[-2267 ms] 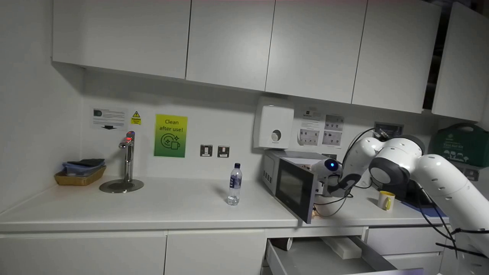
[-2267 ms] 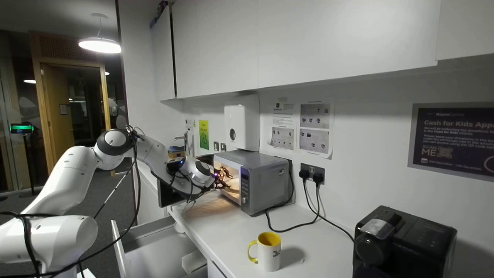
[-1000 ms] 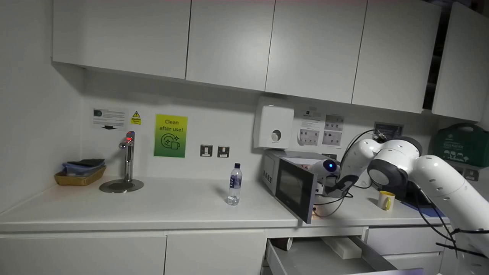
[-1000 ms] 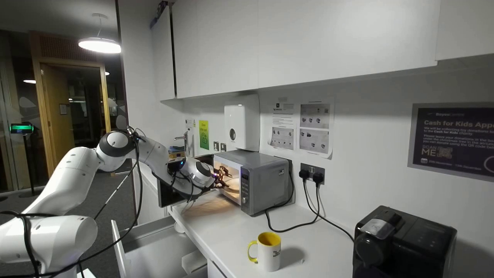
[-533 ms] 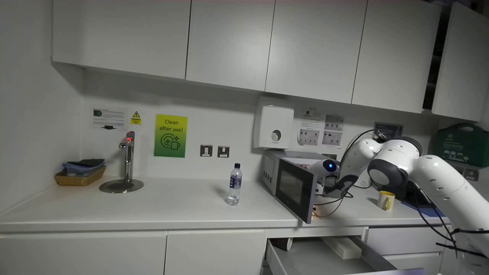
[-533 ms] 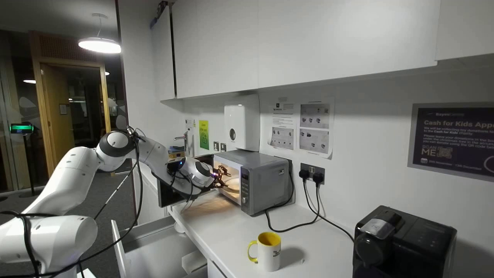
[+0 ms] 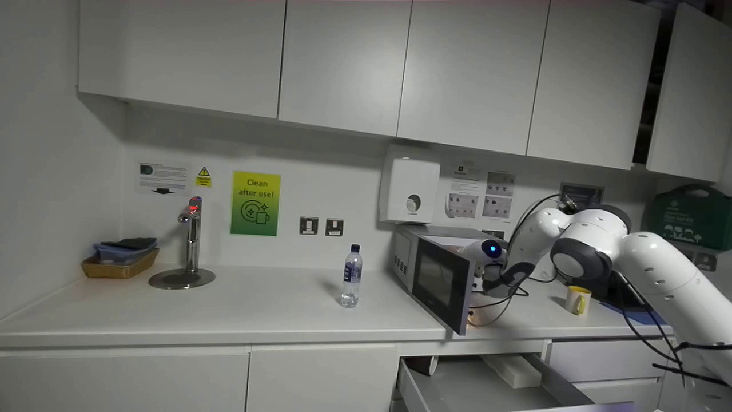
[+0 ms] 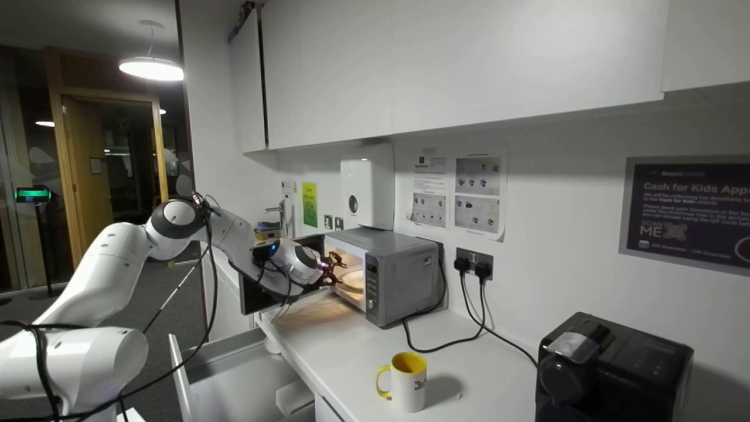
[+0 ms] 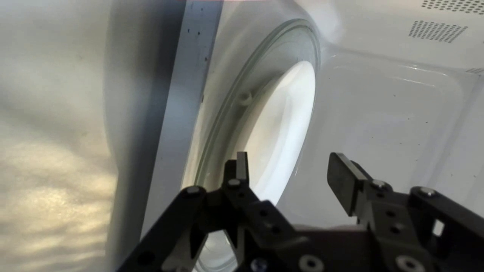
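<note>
A grey microwave stands on the counter with its door open. A white plate lies on the glass turntable inside it; the plate also shows in an exterior view. My gripper is open and holds nothing. In the wrist view one finger overlaps the plate's near part, and the other stands over the cavity's white wall. In an exterior view the gripper is at the microwave's lit opening, beside and slightly above the plate. I see no contact with the plate.
A white and yellow mug stands on the counter, near a black coffee machine. A water bottle stands beyond the microwave door. An open drawer below holds a cup and a white box. Cables hang from the arm.
My gripper has drawn back slightly out of the microwave, so more of the plate shows in an exterior view. Its fingers stay apart. The plate, door and mug look unmoved.
</note>
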Controlling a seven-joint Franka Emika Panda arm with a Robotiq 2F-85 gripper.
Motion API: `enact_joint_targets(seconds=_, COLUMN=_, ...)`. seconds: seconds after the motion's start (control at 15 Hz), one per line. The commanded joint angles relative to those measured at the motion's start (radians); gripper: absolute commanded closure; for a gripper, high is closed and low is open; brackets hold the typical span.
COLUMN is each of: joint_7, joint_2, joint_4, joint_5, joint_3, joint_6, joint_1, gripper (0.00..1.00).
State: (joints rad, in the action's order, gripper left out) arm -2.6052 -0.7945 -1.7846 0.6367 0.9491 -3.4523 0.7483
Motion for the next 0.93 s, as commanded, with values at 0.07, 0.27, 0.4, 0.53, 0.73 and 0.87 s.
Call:
enact_joint_targets(seconds=0.07, joint_7=0.002, joint_2=0.034, joint_4=-0.024, joint_5=-0.015, joint_3=-0.005, joint_6=-0.002, joint_1=0.008, gripper=0.38)
enact_joint_targets(seconds=0.27, joint_7=-0.001, joint_2=0.034, joint_4=-0.031, joint_5=-0.021, joint_3=0.002, joint_6=-0.003, joint_1=0.013, gripper=0.38)
enact_joint_targets(seconds=0.4, joint_7=-0.001, joint_2=0.036, joint_4=-0.036, joint_5=-0.028, joint_3=0.002, joint_6=-0.003, joint_1=0.013, gripper=0.38)
enact_joint_targets(seconds=0.53, joint_7=-0.001, joint_2=0.036, joint_4=-0.042, joint_5=-0.041, joint_3=0.003, joint_6=-0.003, joint_1=0.013, gripper=0.38)
enact_joint_targets(seconds=0.73, joint_7=-0.001, joint_2=0.039, joint_4=-0.055, joint_5=-0.059, joint_3=0.003, joint_6=-0.003, joint_1=0.014, gripper=0.39)
enact_joint_targets(seconds=0.87, joint_7=0.000, joint_2=0.040, joint_4=-0.060, joint_5=-0.068, joint_3=0.001, joint_6=-0.003, joint_1=0.014, gripper=0.39)
